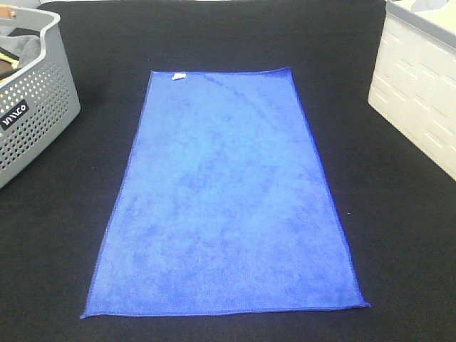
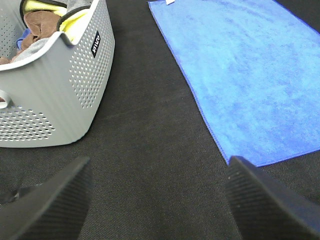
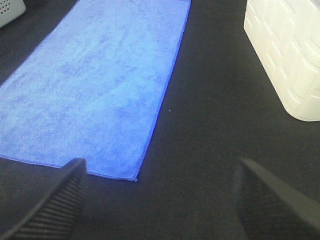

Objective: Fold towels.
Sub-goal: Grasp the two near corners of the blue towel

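A royal-blue towel (image 1: pixel 228 199) lies flat and unfolded in the middle of the black table, long side running front to back, with a small white tag (image 1: pixel 178 75) at its far left corner. It also shows in the left wrist view (image 2: pixel 250 75) and the right wrist view (image 3: pixel 100 80). Neither gripper shows in the exterior high view. My left gripper (image 2: pixel 157 200) is open and empty above bare table, off the towel's near left corner. My right gripper (image 3: pixel 160 200) is open and empty, off the towel's near right corner (image 3: pixel 136 179).
A perforated grey basket (image 1: pixel 32 121) stands at the far left, holding brown, yellow and grey cloths (image 2: pixel 42 22). A white crate (image 1: pixel 420 92) stands at the far right and shows in the right wrist view (image 3: pixel 287 55). Black table cloth (image 1: pixel 399 235) surrounds the towel.
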